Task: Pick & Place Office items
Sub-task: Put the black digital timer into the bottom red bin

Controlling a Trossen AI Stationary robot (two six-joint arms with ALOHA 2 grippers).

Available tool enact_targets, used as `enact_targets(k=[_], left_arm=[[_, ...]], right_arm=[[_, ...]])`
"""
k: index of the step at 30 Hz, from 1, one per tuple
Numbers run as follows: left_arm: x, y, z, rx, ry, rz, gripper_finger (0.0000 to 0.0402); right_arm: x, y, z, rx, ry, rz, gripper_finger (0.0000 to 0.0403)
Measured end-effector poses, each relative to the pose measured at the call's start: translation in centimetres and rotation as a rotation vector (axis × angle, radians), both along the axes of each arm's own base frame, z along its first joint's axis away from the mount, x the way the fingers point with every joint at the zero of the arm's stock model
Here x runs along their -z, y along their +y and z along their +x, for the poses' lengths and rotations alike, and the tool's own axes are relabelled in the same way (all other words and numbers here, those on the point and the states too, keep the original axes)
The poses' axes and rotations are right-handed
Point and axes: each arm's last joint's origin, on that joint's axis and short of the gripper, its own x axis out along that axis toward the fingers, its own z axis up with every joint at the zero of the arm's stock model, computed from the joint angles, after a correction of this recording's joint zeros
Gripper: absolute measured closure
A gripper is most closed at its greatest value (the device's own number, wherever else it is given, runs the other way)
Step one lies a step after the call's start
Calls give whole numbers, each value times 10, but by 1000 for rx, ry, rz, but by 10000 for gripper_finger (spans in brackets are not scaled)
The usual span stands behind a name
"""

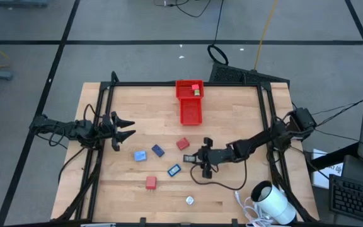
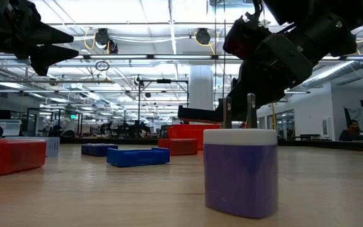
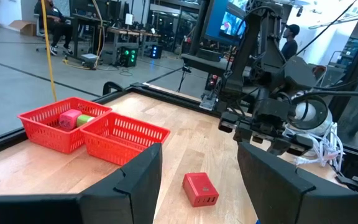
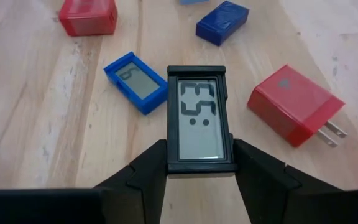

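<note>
The right gripper (image 4: 197,163) has its fingers clamped on a black clock (image 4: 199,118) above the counter (image 1: 232,195), near a blue clock (image 4: 135,82) and red charger (image 4: 294,104); the left gripper (image 1: 126,128) hovers spread apart

A black little clock (image 4: 199,118) with a grey display, digits showing, sits upright between the right fingers (image 4: 266,180), above the tabletop (image 1: 232,120) near its middle. Just at its 10 o'clock lies a blue clock (image 4: 135,82), display up. A red plug adapter (image 4: 294,104) lies at 3 o'clock, prongs pointing away. A dark-blue block (image 4: 223,22) lies at 12 o'clock, another red block (image 4: 87,17) at 11. A whitish piece (image 1: 190,200) rests near the front edge.
</note>
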Motion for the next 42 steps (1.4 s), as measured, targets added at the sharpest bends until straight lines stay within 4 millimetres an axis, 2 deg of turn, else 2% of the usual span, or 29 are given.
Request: enact_targets(k=[22, 42], left_arm=[[0, 0, 0, 0, 0, 0, 188], [0, 0, 0, 0, 0, 0, 188]], right_arm=[[0, -40, 9, 60, 7, 5, 246], [-4, -87, 16, 142, -39, 51, 241]])
